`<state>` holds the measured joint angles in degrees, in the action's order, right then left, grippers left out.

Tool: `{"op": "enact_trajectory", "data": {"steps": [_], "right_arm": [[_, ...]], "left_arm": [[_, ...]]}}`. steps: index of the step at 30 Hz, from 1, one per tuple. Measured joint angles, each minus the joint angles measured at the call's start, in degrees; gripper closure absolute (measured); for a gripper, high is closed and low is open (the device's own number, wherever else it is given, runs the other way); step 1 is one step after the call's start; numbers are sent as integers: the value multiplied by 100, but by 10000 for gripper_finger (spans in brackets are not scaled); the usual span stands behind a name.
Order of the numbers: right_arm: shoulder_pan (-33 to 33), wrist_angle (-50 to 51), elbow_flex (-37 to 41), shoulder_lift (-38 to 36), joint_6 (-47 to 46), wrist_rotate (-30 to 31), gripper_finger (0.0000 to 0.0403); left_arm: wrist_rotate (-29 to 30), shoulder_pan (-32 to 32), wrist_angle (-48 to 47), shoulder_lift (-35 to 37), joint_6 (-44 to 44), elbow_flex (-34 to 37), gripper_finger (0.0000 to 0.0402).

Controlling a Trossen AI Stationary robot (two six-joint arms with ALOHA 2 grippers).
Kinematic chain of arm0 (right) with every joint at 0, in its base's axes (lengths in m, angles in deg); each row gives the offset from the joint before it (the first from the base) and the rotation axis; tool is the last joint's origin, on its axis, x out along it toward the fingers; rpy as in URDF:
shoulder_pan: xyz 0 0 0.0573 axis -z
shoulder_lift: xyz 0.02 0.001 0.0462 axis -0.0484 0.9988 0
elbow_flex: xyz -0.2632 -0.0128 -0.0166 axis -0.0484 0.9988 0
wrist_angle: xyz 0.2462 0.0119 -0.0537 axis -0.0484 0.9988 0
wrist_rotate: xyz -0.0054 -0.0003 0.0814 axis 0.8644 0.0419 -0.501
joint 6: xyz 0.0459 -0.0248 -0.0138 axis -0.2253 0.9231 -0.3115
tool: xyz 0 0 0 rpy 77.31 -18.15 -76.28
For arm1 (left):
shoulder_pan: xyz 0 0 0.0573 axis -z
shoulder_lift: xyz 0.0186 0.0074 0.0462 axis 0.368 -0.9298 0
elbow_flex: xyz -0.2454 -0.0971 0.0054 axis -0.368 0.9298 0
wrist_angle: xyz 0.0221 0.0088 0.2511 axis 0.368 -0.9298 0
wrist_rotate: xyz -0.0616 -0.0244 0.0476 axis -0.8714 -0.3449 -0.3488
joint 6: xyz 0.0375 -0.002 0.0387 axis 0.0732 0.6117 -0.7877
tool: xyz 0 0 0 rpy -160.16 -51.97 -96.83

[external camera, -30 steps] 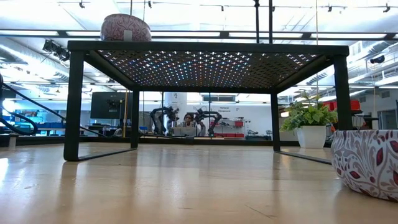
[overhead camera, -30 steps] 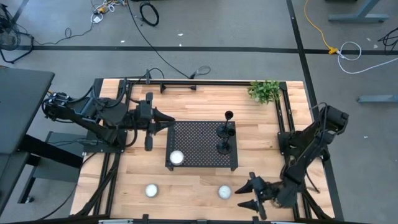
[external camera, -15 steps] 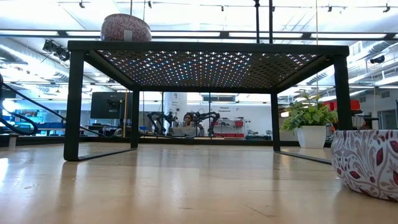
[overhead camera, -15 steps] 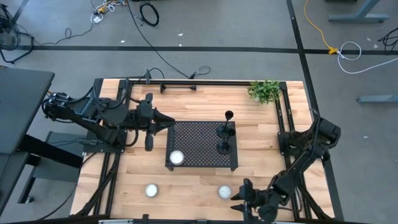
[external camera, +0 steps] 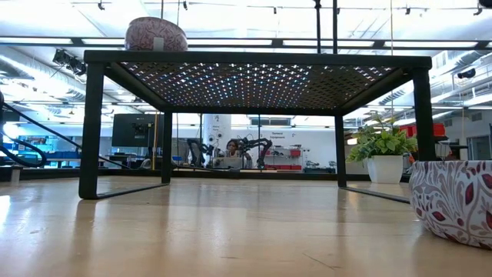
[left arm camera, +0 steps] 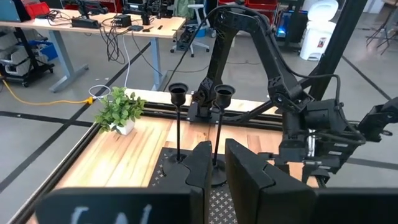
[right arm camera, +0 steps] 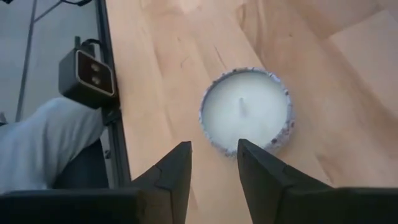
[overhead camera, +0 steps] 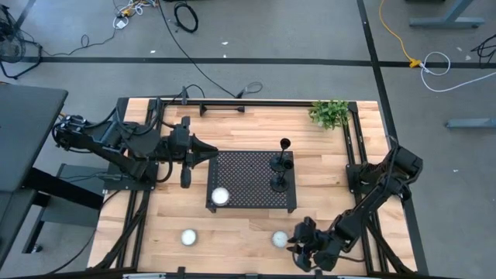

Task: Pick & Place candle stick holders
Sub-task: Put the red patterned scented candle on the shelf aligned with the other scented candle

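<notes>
**Right gripper low over a candle, left gripper parked at the tray's edge**

Right arm folded down along the table's right side, elbow high near the edge, forearm stretched toward the near edge. Right gripper (overhead camera: 298,246) low at the near edge, fingers apart with a clear gap between them, holding nothing. Just ahead of those parted jaws, a white candle (right arm camera: 245,119) in a patterned cup, sitting on the wooden table (right arm camera: 168,74), not touched by either finger. Same candle (overhead camera: 280,239) close beside the gripper in the high view.

Left arm stretched level across the table from its left side. Left gripper (overhead camera: 208,149) at the left edge of the black perforated tray (overhead camera: 248,190), fingers (left arm camera: 200,165) drawn almost together with only a narrow slit between, nothing held.

Straight ahead of the left jaws, past the fingertips: two candle stick holders (left arm camera: 178,124), upright on the tray, thin stems and small cups side by side. In the high view, two holders (overhead camera: 282,164) clustered at the tray's far right part, well apart from both grippers.

Another candle (overhead camera: 220,196) on the tray's near left corner, a further one (overhead camera: 187,236) on the bare wood near the front. Small green plant (overhead camera: 329,113) at the far right corner of the table.
</notes>
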<state>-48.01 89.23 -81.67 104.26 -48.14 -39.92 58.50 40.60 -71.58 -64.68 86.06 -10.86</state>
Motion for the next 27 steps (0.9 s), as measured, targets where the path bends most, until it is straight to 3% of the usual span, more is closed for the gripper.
{"op": "enact_trajectory", "data": {"steps": [9,27], "right_arm": [[90,489,0,0,-369,-247,275],[416,559,0,41,-472,-87,276]], "left_arm": [[0,-2,-14,0,67,0,353],[0,-2,-15,0,69,0,353]]}}
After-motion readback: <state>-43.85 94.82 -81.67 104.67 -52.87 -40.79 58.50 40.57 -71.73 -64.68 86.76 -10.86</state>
